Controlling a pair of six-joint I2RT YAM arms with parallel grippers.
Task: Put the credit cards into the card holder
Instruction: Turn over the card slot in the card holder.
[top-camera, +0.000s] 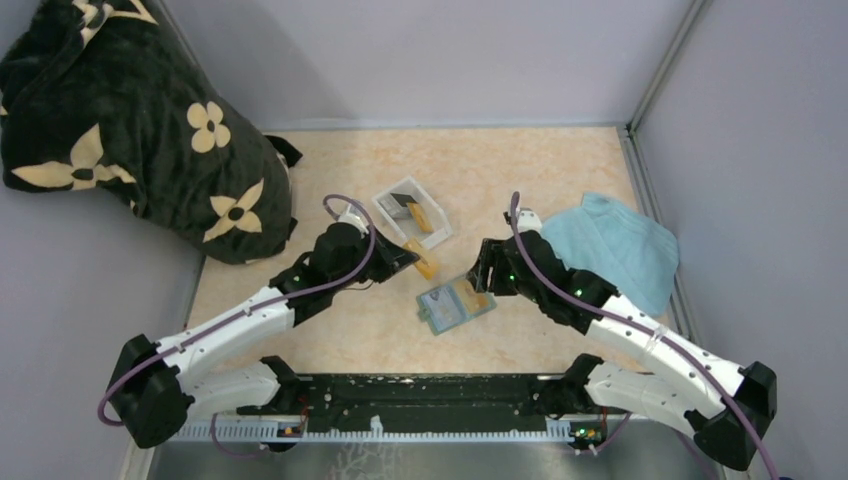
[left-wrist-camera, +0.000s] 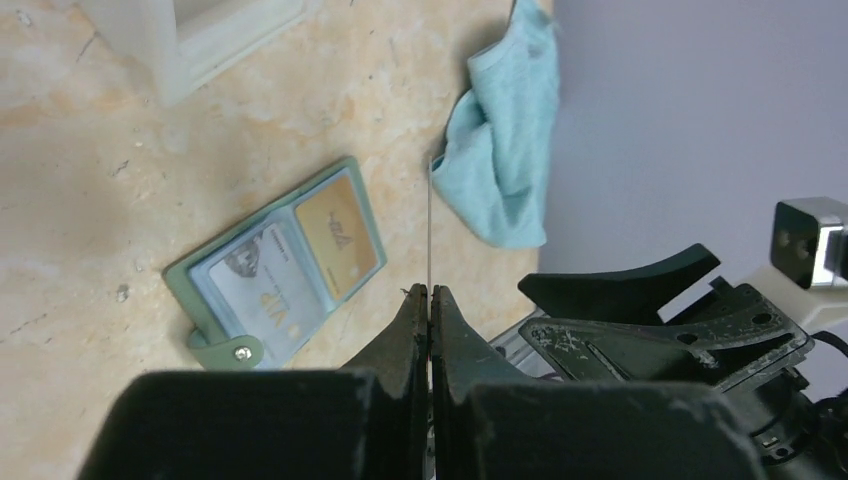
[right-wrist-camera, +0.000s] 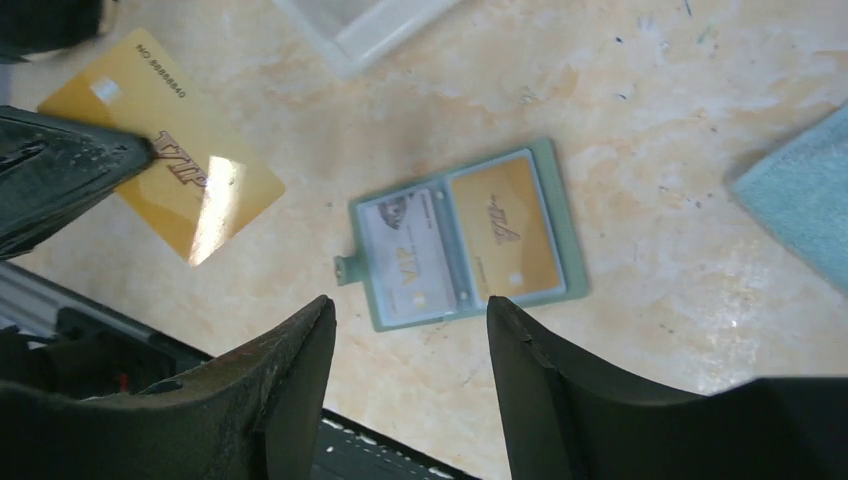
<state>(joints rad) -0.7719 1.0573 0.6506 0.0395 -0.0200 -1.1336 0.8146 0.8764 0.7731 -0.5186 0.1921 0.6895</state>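
The left fingers (left-wrist-camera: 428, 292), clamped shut, pinch a yellow card (right-wrist-camera: 190, 170) by one edge. The right fingers (top-camera: 482, 280) gape wide and empty, with the open holder (right-wrist-camera: 562, 225) flat on the tabletop (right-wrist-camera: 650, 100) just beneath them. Nothing pins it, so pushing the card in may skid it or twist the card.

Plain lilac-grey walls (top-camera: 420, 50) close in a beige, marbled table (top-camera: 540, 160) on three sides. A metal rail (top-camera: 660, 65) runs up the right back corner. Soft, even light leaves only faint shadows.
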